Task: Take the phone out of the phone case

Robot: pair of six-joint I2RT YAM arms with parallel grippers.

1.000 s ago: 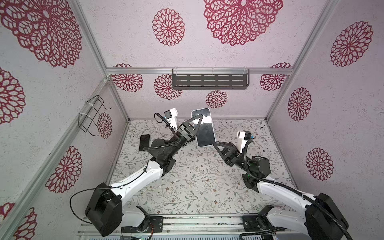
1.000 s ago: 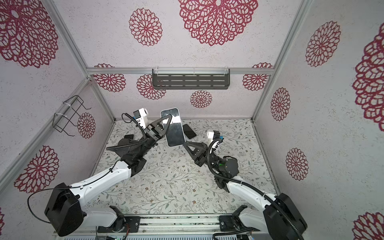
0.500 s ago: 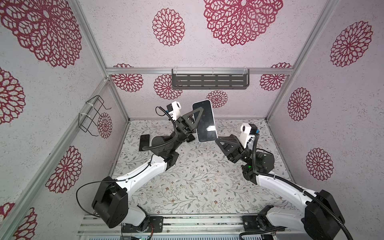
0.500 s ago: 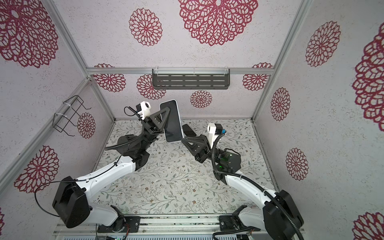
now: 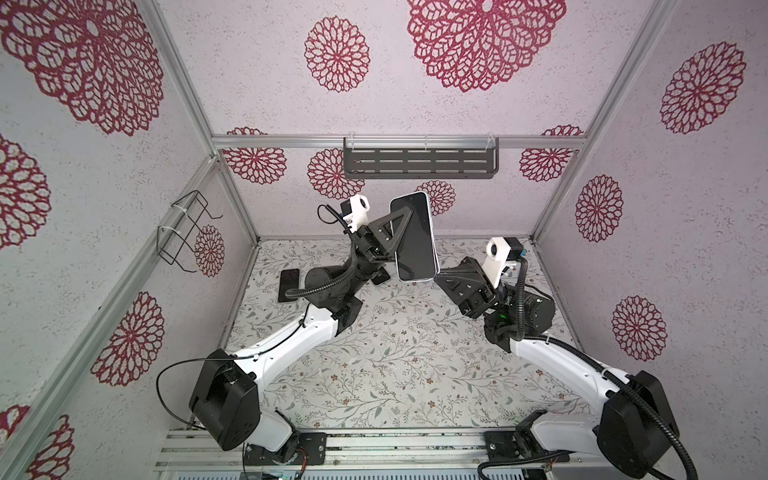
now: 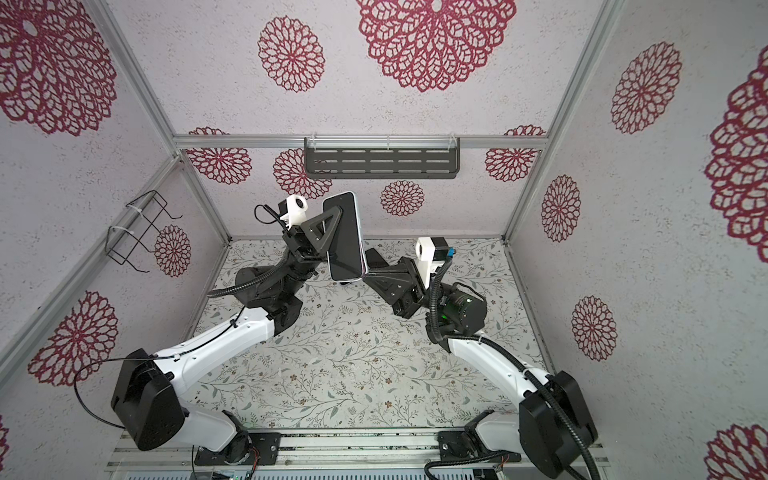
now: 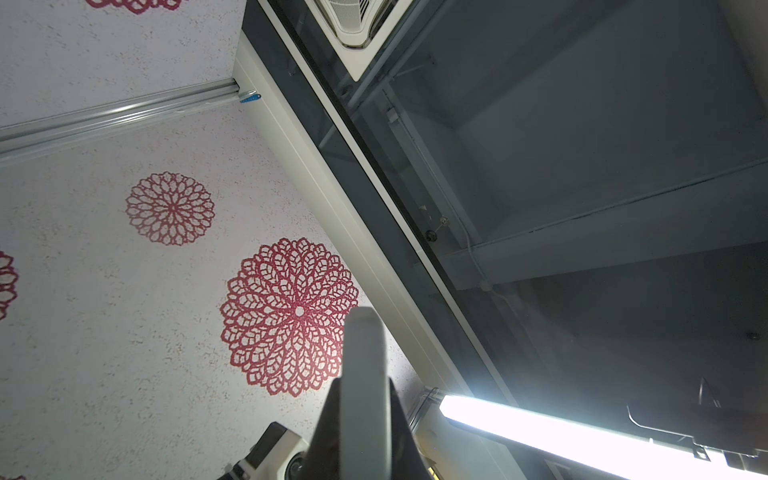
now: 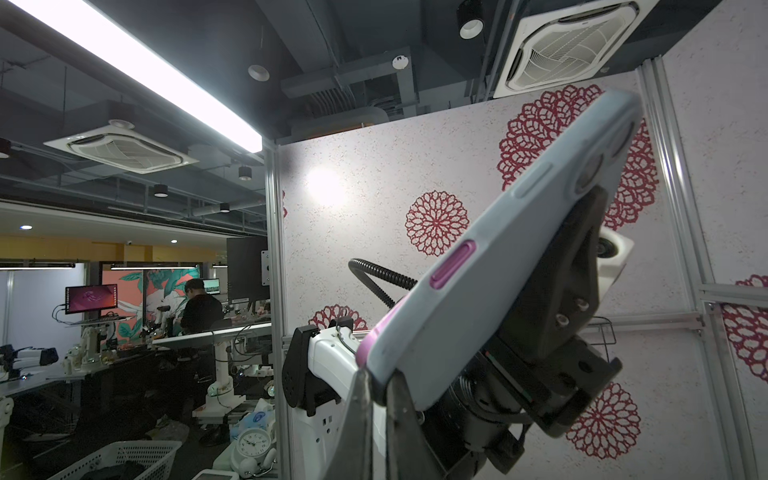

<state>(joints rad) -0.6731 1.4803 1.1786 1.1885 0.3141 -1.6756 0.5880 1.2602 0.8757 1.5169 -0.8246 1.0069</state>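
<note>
Well above the bench (image 5: pixel 374 365), just over the middle of both top views, the phone (image 5: pixel 415 239) hangs nearly upright with its dark screen toward the camera. It sits inside the phone case (image 8: pixel 498 270), whose pale rim shows all round the glass.

The left claw (image 5: pixel 403 226) is clamped on it from the left. One triangular finger (image 6: pixel 332 230) lies across the screen, and the other is behind and hidden in the top views. In the left wrist view the case's pale edge rises between two dark fingers at the lower middle of the frame.

The right claw (image 5: pixel 436 273) reaches in from the right and is pressed together on the lower right corner of the case. In the right wrist view its fingertips (image 8: pixel 359 415) pinch that corner at bottom centre, and the case shows grey with purple side buttons.

A flat dark slab (image 5: pixel 289 284) lies on the bench at middle left, beside the left arm. A slotted shelf (image 5: pixel 419 164) hangs on the rear wall at upper centre. A wire rack (image 5: pixel 185 232) hangs on the left wall.
</note>
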